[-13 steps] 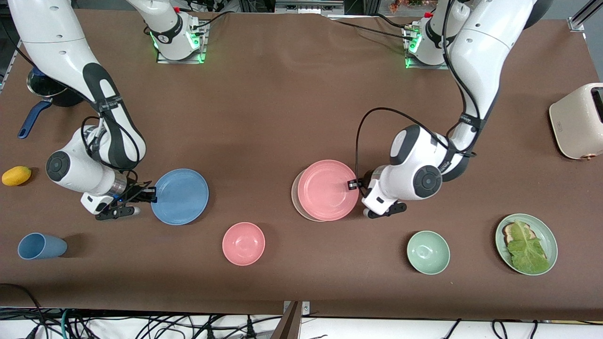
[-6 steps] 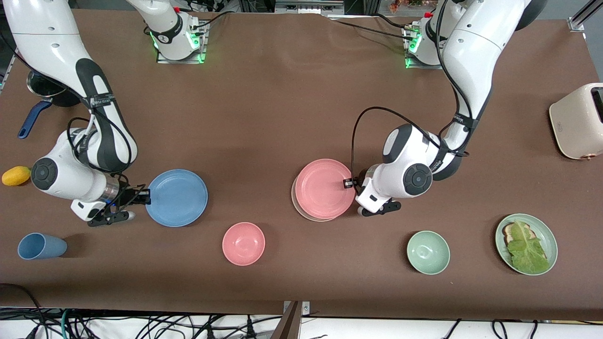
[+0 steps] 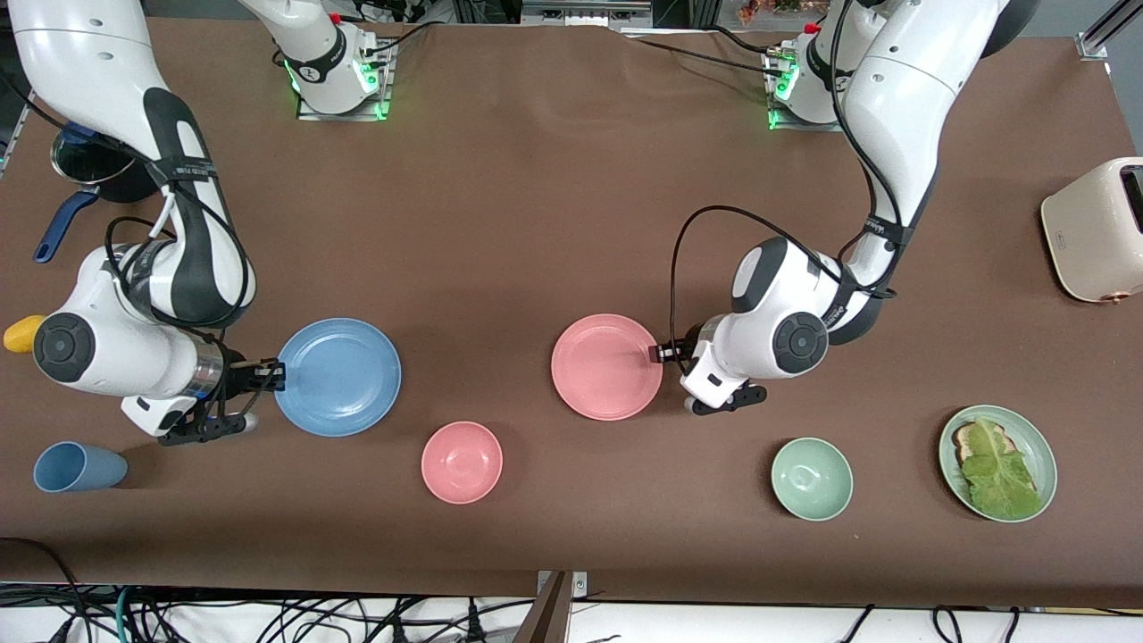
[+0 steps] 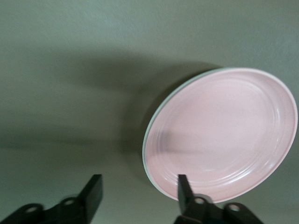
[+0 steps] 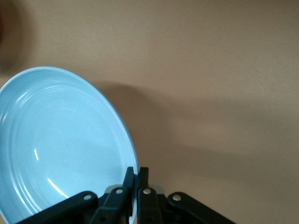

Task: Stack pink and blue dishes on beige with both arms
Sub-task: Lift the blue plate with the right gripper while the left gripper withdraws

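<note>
- Brown desk (image 3: pixel 536 196), near edge: pink bowl (image 3: pixel 462 462).
- Right pincer (image 3: pixel 268 375) clamped blue plate (image 3: pixel 337 377) rim, lifted.
- Left pincer (image 4: pixel 138 193) wide open beside pink plate (image 3: pixel 607 366), atop beige plate (image 4: pixel 148 140).

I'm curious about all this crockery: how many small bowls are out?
2. A pink bowl lies nearer the camera than the pink plate; a green bowl sits beside the lettuce plate, toward the left arm's end. None seems hidden.
</note>
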Robot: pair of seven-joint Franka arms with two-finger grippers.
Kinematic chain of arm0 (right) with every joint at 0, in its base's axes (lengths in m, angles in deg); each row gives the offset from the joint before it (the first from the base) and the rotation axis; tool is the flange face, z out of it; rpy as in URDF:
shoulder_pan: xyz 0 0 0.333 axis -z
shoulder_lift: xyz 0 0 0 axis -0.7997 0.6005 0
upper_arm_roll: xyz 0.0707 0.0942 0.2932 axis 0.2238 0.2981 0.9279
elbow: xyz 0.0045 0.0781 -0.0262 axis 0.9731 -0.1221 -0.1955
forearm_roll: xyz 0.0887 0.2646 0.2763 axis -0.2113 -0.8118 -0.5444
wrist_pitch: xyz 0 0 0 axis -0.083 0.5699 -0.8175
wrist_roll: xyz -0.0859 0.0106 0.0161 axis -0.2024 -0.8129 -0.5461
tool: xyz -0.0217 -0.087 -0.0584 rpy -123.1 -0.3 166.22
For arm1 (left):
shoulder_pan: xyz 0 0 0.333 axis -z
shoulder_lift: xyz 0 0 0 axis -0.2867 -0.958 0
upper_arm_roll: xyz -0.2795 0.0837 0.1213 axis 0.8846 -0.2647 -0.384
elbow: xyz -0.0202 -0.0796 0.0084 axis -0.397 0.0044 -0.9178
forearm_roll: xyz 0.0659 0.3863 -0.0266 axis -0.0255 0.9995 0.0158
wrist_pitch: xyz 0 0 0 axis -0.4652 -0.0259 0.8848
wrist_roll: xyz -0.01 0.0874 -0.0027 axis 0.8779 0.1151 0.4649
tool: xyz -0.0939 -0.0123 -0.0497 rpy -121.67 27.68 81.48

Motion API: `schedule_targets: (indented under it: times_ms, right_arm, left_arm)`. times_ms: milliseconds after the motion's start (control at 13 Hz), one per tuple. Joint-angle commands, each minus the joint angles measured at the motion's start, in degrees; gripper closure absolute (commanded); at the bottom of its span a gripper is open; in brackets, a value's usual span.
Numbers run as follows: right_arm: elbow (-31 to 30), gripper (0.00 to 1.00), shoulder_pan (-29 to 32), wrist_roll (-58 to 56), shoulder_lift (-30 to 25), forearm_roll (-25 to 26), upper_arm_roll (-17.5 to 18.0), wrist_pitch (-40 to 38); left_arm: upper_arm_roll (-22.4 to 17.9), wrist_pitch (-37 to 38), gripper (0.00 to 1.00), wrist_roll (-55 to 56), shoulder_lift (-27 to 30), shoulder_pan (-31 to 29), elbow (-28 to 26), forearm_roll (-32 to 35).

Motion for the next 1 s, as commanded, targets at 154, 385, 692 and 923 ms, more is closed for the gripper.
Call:
schedule_targets:
  times_ms: [154,385,692,923]
  right_arm:
    - [7.2,1.0,-5.3,9.6,-0.1,0.6,0.3,-8.8]
    - [8.2,1.0,-12.9,23.7,-0.3,0.5,0.4,-9.4]
    - [8.6,1.0,-22.4,43.6,0.6,0.5,0.3,-5.5]
    - [8.2,1.0,-28.6,58.2,3.4,0.9,0.3,-0.5]
  left_arm:
    - [-0.1,4.0,0.0,-2.9,3.0,-4.9,0.3,2.6]
    - [-0.2,10.4,0.0,-8.5,5.3,-10.0,0.3,2.7]
    - [-0.2,16.4,0.0,-15.1,6.5,-17.0,0.1,6.1]
    - [-0.2,20.1,0.0,-16.4,7.8,-19.0,0.2,11.1]
